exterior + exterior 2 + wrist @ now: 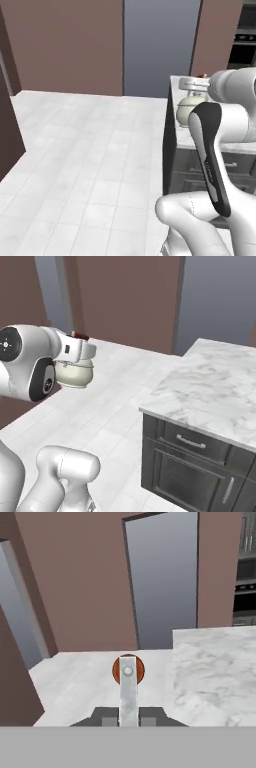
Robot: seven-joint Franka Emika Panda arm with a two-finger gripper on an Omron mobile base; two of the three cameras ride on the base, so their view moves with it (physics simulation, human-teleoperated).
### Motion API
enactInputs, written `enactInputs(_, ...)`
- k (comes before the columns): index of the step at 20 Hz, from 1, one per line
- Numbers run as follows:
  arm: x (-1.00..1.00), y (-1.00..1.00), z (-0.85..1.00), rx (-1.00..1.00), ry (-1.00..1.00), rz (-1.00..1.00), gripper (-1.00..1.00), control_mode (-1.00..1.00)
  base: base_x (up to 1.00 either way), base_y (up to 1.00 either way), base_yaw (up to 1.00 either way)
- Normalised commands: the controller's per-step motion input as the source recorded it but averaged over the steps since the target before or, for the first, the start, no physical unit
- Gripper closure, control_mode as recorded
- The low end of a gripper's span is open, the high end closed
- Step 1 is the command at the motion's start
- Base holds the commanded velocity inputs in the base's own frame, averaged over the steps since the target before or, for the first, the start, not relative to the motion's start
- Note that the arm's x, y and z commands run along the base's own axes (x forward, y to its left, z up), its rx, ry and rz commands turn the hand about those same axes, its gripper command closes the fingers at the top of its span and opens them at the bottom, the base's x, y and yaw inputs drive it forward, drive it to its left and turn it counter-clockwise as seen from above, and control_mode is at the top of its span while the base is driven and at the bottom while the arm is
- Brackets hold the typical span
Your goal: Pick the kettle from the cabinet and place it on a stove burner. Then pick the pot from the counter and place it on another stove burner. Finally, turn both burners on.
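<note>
Above the white tiled floor [115,406], beside the marble counter's [220,391] edge, our gripper [128,714] grasps the squat cream kettle [74,374] by its wood-topped handle [128,670].

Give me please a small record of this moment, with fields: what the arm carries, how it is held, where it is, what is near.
carried thing: the kettle, cream-white, hanging under the hand
grip: fingers closed on the handle, whose reddish-brown wooden top shows in the hand view
position: in the air, above the white tiled floor, touching no surface
nearby: marble counter on dark base cabinets, to the arm's right
background: brown walls and a grey panel
</note>
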Motion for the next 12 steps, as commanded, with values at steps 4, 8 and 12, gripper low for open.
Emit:
enactInputs(4, 0.0, 0.0, 0.0, 0.0, 0.0, 0.0, 1.0, 1.0, 0.61, 0.21, -0.15)
enactInputs(8, 0.0, 0.0, 0.0, 0.0, 0.0, 0.0, 1.0, 1.0, 0.7, 0.27, -0.13)
enactInputs(12, 0.0, 0.0, 0.0, 0.0, 0.0, 0.0, 1.0, 1.0, 0.79, 0.35, -0.13)
